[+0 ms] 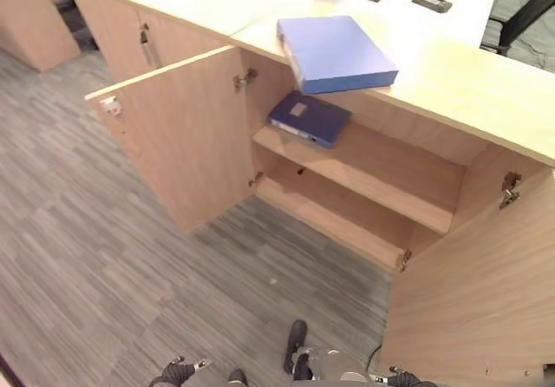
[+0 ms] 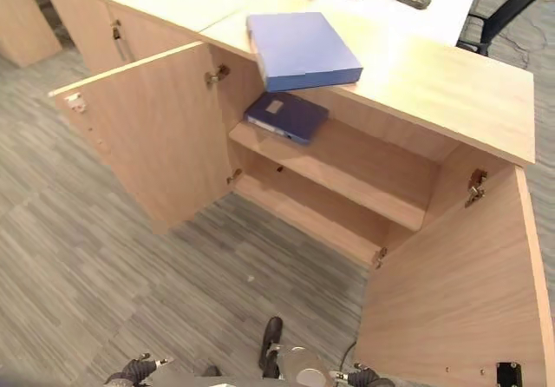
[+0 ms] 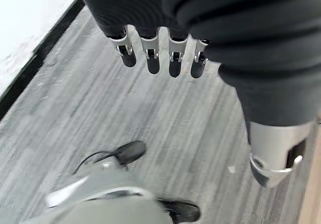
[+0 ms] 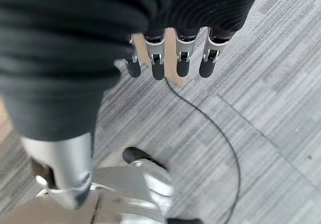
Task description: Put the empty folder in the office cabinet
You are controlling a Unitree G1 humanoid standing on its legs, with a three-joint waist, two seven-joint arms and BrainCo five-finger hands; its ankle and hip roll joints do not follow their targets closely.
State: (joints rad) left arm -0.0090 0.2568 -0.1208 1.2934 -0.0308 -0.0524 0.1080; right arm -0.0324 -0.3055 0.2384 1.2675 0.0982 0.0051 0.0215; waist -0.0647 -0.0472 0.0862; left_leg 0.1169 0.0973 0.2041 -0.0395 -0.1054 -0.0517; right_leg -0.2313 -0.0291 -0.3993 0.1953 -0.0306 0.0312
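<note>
down low, both sets of fingers hang relaxed and empty over the floor (image 1: 104,257): left hand (image 3: 165,58), right hand (image 4: 170,63). well apart, far ahead, the blue folder (image 1: 334,53) lies atop the cabinet (image 1: 451,83), above a darker folder (image 1: 310,117) on the upper shelf (image 1: 381,166).

Light blue folder (image 1: 336,53) on pale wood cabinet (image 1: 486,92), dark navy folder (image 1: 310,117) with beige label; grey streaked carpet (image 1: 78,257)

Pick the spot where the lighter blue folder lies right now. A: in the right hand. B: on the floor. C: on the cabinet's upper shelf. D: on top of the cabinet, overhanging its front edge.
D: the lighter blue folder lies flat on the cabinet top, one corner past the edge.
</note>
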